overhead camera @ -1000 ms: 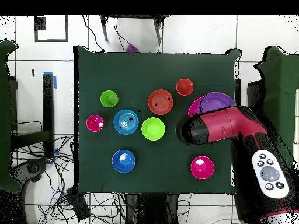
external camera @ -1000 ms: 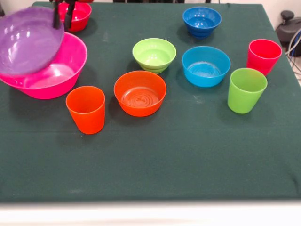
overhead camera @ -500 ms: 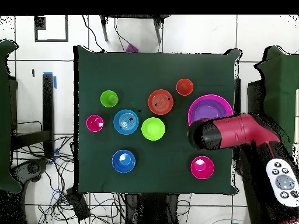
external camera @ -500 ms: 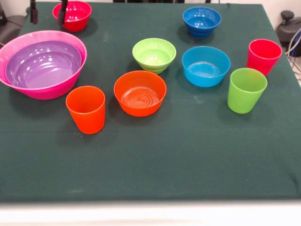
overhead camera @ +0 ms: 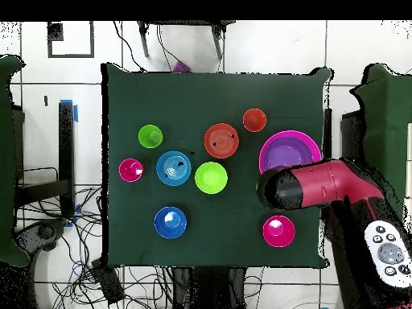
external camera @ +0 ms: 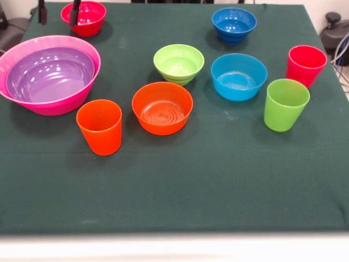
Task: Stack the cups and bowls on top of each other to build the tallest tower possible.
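The purple bowl (external camera: 49, 73) lies nested inside the huge pink bowl (external camera: 61, 103) at the left; together they form the tower. My gripper (external camera: 58, 11) hangs open just behind them, holding nothing, with only its dark fingertips (external camera: 74, 12) showing. One tip overlaps the red-pink bowl (external camera: 86, 21). Separate on the cloth stand the orange cup (external camera: 100, 126), orange bowl (external camera: 162, 107), lime bowl (external camera: 179, 63), light blue bowl (external camera: 239, 76), dark blue bowl (external camera: 234, 24), red-pink cup (external camera: 305, 64) and lime cup (external camera: 285, 105). In the overhead view the arm (overhead camera: 322, 185) covers part of the purple bowl (overhead camera: 290, 150).
A dark green cloth covers the table (external camera: 180, 185). The broad strip nearest the front view's camera holds nothing. Cables and floor tiles surround the table (overhead camera: 129, 241) in the overhead view.
A second ago the purple bowl was held tilted above the pink one; now it lies nested in it. The gripper has let go, opened and drawn back.
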Action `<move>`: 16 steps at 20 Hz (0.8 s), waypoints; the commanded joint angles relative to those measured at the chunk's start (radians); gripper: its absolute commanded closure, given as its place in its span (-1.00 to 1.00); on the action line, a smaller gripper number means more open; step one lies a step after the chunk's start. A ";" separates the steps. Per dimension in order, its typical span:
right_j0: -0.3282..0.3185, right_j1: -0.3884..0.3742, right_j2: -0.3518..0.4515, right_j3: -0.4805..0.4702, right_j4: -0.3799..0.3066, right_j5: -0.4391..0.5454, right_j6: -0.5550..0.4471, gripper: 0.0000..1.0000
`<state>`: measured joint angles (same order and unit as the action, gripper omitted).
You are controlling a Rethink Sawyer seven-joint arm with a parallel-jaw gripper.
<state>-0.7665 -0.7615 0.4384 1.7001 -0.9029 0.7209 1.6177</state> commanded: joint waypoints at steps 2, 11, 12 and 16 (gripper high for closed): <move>0.030 0.040 0.071 0.065 0.038 0.058 -0.194 -1.00; 0.095 0.078 0.062 0.141 0.112 -0.032 -0.009 -1.00; 0.109 0.080 0.055 0.141 0.111 -0.041 0.010 -1.00; 0.150 0.083 0.039 0.133 0.120 -0.058 0.052 -1.00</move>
<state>-0.6866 -0.7393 0.4449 1.7809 -0.7982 0.7207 1.6177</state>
